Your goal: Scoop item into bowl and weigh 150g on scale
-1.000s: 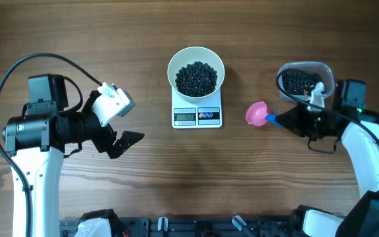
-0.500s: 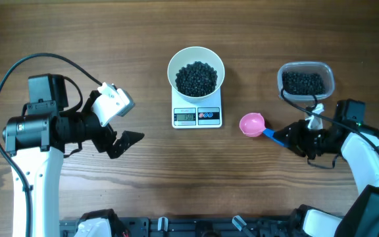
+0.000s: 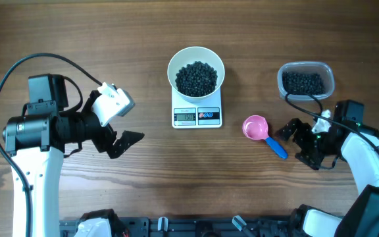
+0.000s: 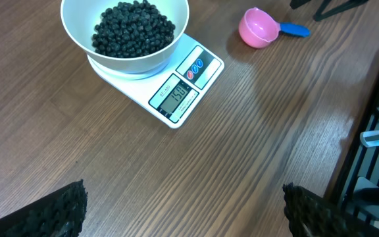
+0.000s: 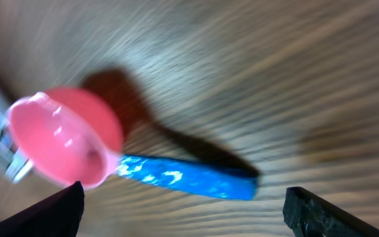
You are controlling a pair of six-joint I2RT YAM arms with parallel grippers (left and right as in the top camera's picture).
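Note:
The white bowl (image 3: 171,71) stands on the scale (image 3: 197,116), filled with a heap of the black bead item (image 3: 197,78). In the left wrist view, the bowl (image 4: 71,36) and scale (image 4: 176,95) lie far ahead of my open, empty left gripper (image 4: 183,210), which hangs left of the scale (image 3: 120,122). The pink scoop (image 3: 255,127) with its blue handle (image 3: 277,147) lies on the table right of the scale. My right gripper (image 3: 299,143) stands open just behind the handle's end. In the right wrist view, the handle (image 5: 189,179) lies free ahead of the open right gripper (image 5: 183,214).
A clear plastic tub (image 3: 283,74) holding more black beads (image 3: 306,81) sits at the back right, behind my right arm. A black rack (image 3: 176,227) runs along the table's front edge.
My right gripper carried the scoop forward from the tub, lowered it and opened, letting it go. The scoop now lies on the table. The left arm has not moved.

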